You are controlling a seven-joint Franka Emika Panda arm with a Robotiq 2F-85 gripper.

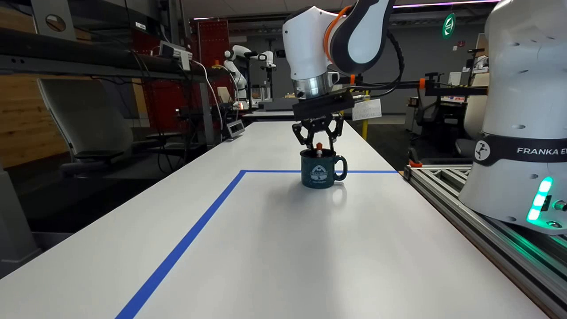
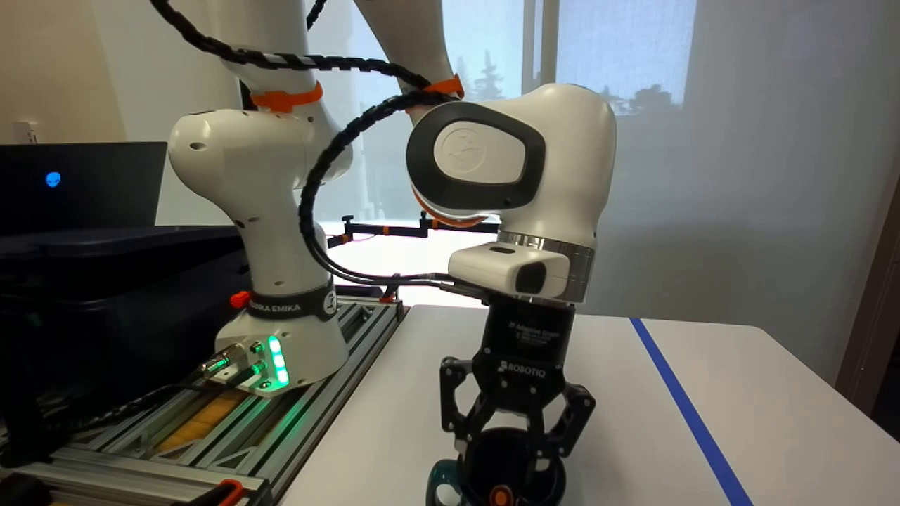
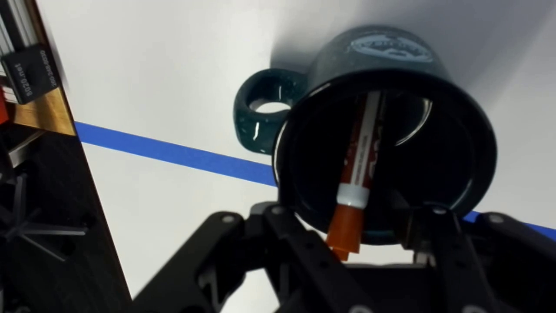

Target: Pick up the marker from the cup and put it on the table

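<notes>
The dark teal mug [image 1: 312,179] stands upright on the white table [image 1: 283,248], on the far blue tape line, its handle toward the robot base. In an exterior view the mug [image 2: 441,471] is cut by the bottom edge. The marker [image 3: 359,161] leans inside the mug, dark red with a white band and orange cap. Its cap end sticks up past the rim, and the cap shows in both exterior views [image 1: 319,145] [image 2: 501,496]. My gripper [image 1: 322,147] points down at the mug's mouth, open. In the wrist view its fingers [image 3: 343,208] stand apart on either side of the marker. The fingertips are partly hidden.
The robot base [image 1: 522,177] stands on a railed grey bench [image 1: 469,221] along one table edge. Blue tape [image 1: 186,243] runs along the table. A small grey device [image 1: 234,128] sits at the far table edge. A chair [image 1: 88,119] stands beside the table.
</notes>
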